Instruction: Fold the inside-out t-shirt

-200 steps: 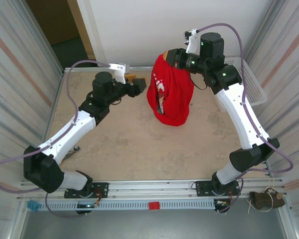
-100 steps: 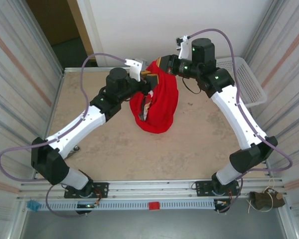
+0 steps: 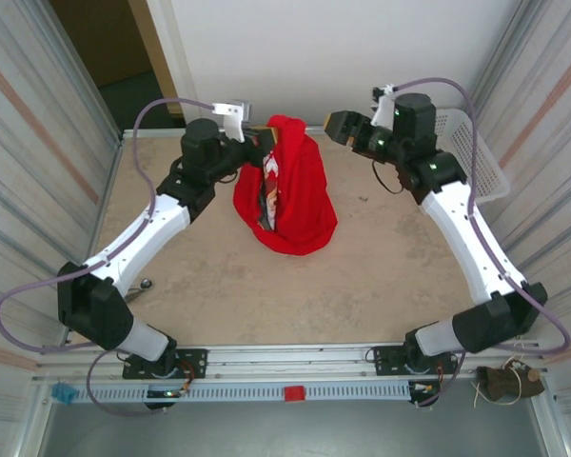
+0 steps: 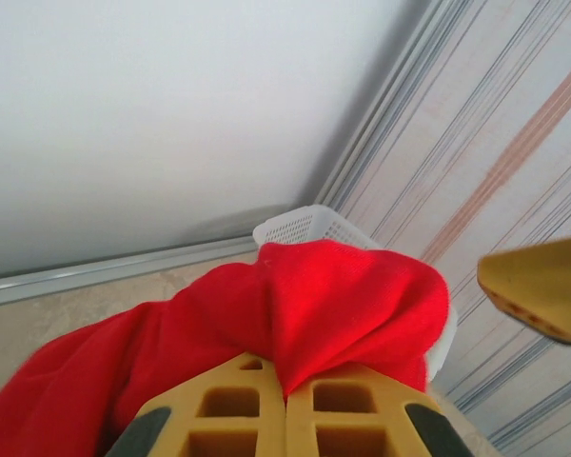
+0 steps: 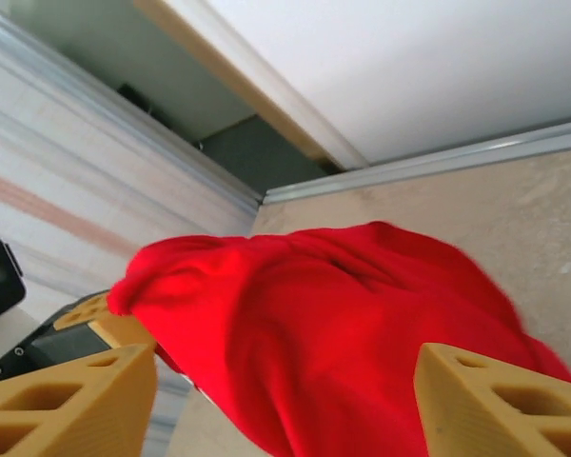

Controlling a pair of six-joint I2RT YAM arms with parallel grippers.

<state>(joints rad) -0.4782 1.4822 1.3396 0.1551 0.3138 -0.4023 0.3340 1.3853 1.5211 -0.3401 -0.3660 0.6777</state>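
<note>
The inside-out t-shirt is a bright red bundle hanging at the back middle of the table, its lower end resting on the surface; a printed patch shows on its left side. My left gripper is shut on the shirt's top fold. In the left wrist view the red cloth is pinched between the closed yellow fingers of the left gripper. My right gripper stands open just right of the shirt's top, apart from it. In the right wrist view the shirt hangs beyond the spread right gripper.
A white mesh basket stands against the right wall, also seen in the left wrist view as a white basket. A small metal object lies near the left arm. Striped walls close in both sides.
The left gripper closed on the shirt's top. The right gripper opened, let go of the cloth and drew back to the right. The shirt shifted left and now hangs from the left gripper.
</note>
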